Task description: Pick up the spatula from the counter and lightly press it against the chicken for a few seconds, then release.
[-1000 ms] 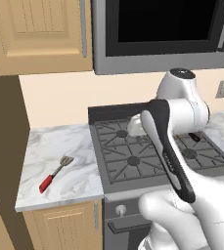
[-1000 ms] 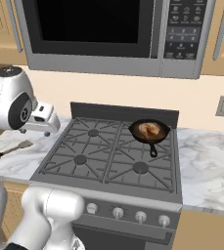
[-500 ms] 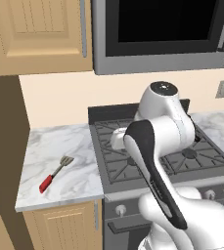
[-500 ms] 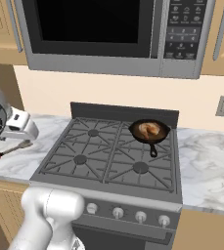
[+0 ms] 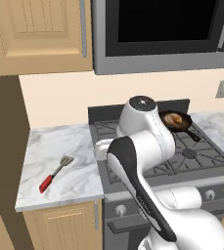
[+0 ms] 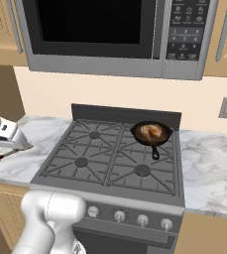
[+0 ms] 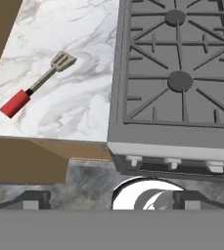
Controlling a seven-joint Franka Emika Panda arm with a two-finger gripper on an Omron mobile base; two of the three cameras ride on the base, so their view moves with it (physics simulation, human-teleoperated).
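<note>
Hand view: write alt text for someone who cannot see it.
A red-handled spatula lies flat and untouched on a white marble counter, beside a gas stove with dark grates. The gripper is open, with its two dark tips wide apart at the bottom of the picture, well clear of the spatula.

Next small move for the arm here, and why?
Probably swing the open gripper across over the spatula and begin lowering toward it. The spatula lies untouched on the counter beside the stove, off to one side of the gripper, which holds nothing.
</note>
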